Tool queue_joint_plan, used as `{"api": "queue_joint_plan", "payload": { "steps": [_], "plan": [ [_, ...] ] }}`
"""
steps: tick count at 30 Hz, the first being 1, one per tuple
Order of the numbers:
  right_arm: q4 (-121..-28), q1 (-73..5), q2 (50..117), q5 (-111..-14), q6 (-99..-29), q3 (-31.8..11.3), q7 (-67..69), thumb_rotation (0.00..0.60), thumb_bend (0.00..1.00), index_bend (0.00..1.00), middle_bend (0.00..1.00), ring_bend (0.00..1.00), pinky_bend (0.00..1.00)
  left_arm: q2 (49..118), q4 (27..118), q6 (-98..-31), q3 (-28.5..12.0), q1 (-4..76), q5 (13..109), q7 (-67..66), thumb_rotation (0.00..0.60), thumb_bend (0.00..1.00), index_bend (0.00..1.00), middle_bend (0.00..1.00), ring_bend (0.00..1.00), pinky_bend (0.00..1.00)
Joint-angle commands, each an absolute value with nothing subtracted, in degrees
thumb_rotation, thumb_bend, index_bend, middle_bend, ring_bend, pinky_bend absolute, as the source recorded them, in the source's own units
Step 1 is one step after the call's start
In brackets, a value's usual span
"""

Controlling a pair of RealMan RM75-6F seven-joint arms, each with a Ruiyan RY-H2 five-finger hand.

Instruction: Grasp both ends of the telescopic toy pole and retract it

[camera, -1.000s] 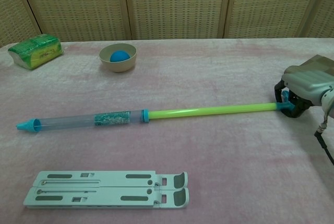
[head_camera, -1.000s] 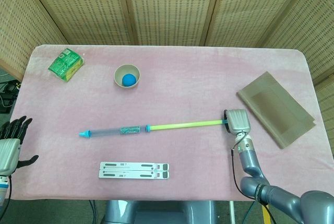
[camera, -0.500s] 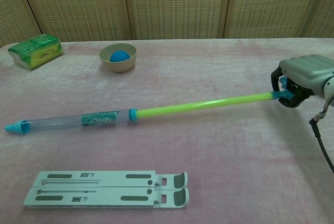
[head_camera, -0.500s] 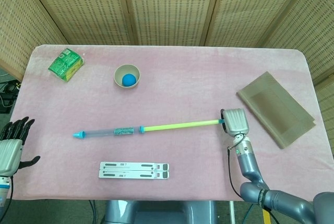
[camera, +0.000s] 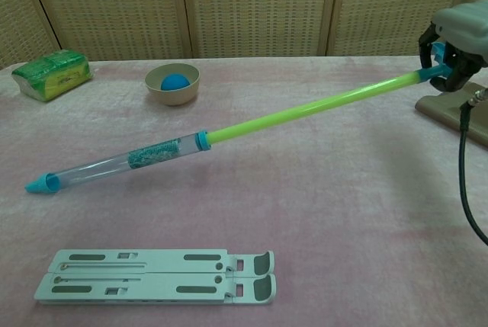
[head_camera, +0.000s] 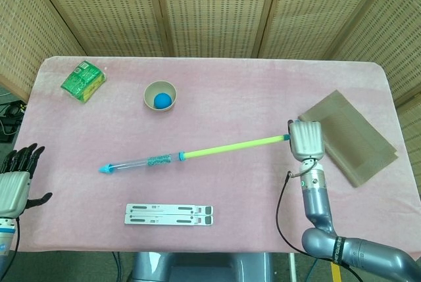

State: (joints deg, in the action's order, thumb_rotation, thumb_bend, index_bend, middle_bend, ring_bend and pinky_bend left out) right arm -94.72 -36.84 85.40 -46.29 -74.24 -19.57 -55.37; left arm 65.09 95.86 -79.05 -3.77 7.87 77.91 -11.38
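Note:
The telescopic toy pole [head_camera: 197, 153] [camera: 229, 130] has a clear barrel with a cyan tip and a long green rod, fully extended. My right hand [head_camera: 306, 139] [camera: 455, 40] grips the rod's blue right end and holds it lifted, so the pole slopes down to the left. Its cyan tip [camera: 40, 184] touches the pink tablecloth. My left hand [head_camera: 16, 178] hovers at the table's left edge with fingers apart, holding nothing, far from the pole. The chest view does not show it.
A beige bowl [head_camera: 160, 94] with a blue ball sits behind the pole. A green packet [head_camera: 83, 80] lies at the back left, a brown mat [head_camera: 347, 137] at the right, and a folded white stand [head_camera: 169, 214] near the front edge.
My right hand has raised the pole's right end. The pole now tilts, with only its cyan tip on the cloth. The left hand has barely moved.

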Motion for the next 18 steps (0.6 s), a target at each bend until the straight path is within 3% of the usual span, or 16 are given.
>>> {"api": "queue_joint_plan", "payload": {
  "steps": [1,3,6,8,13,18],
  "plan": [
    [-95.8,-37.3,84.2,-45.4,-75.4,-20.2,-56.1,0.600,0.62,0.85,1.00,1.00,0.65,65.5,95.8,-79.1,-5.2,8.7,76.5,-12.6,0.600,0.17,0.02,0.00,0.00,0.03],
    [-96.5,-37.4,83.4,-44.7,-76.1,-20.7,-56.4,0.600,0.62,0.85,1.00,1.00,0.65,66.1,95.8,-78.8,-6.2,9.4,75.2,-13.8,0.600,0.19,0.09,0.06,0.08,0.15],
    [-98.0,-37.4,82.1,-44.0,-76.9,-20.9,-56.7,0.600,0.62,0.85,1.00,1.00,0.65,67.5,95.5,-78.4,-7.7,10.6,73.3,-15.6,0.600,0.24,0.24,0.40,0.38,0.39],
    [-99.1,-37.5,81.0,-43.7,-77.5,-20.9,-57.0,0.600,0.62,0.85,1.00,1.00,0.65,69.3,94.7,-77.3,-8.7,11.7,71.0,-16.8,0.600,0.25,0.31,0.57,0.52,0.51],
    [-100.6,-37.6,79.6,-42.6,-78.2,-20.7,-57.0,0.600,0.62,0.85,1.00,1.00,0.65,72.4,93.1,-73.2,-10.2,14.3,65.6,-19.0,0.600,0.25,0.40,0.76,0.69,0.64],
    [-100.4,-38.1,79.3,-41.6,-78.3,-20.4,-56.4,0.600,0.62,0.85,1.00,1.00,0.65,74.9,91.4,-67.0,-11.7,18.0,58.6,-21.8,0.600,0.25,0.42,0.84,0.76,0.68]
  ]
}}
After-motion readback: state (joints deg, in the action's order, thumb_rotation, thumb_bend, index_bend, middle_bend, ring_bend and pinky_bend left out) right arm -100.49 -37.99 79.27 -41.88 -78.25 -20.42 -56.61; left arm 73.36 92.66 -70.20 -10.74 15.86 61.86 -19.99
